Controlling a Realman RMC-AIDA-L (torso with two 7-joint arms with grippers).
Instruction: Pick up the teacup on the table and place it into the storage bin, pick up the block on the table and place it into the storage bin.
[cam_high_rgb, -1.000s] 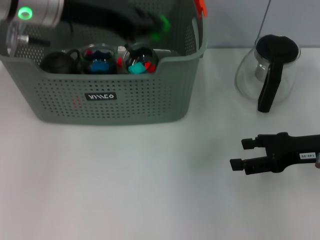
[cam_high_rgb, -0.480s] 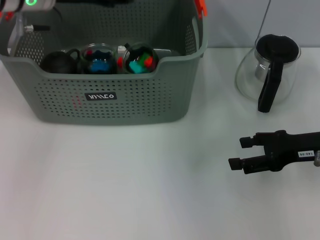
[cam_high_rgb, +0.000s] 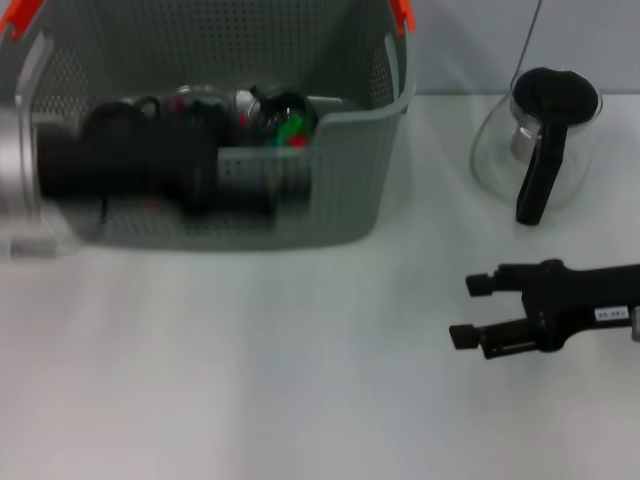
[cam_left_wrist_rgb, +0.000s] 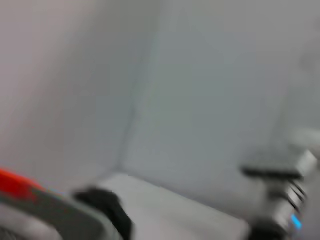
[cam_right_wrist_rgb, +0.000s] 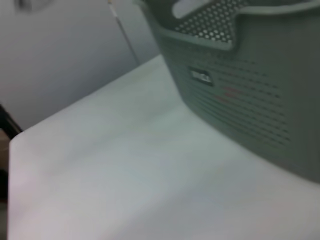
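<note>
The storage bin (cam_high_rgb: 350, 150), a grey-green perforated basket with orange handle clips, stands at the back left of the table. It also shows in the right wrist view (cam_right_wrist_rgb: 240, 95). Inside it are glass teacups (cam_high_rgb: 285, 115) holding coloured blocks. My left arm (cam_high_rgb: 150, 170) is a dark blur across the bin's front wall and hides the label. My right gripper (cam_high_rgb: 470, 310) is open and empty, low over the table at the right. No teacup or block shows on the table.
A glass teapot (cam_high_rgb: 540, 140) with a black handle stands at the back right, behind the right gripper. The left wrist view shows a blurred orange clip (cam_left_wrist_rgb: 15, 182) and the bin's rim. The white table (cam_high_rgb: 300, 380) stretches to the front.
My left arm has swung from above the back of the bin down across its front wall. My right gripper has crept a little to the left.
</note>
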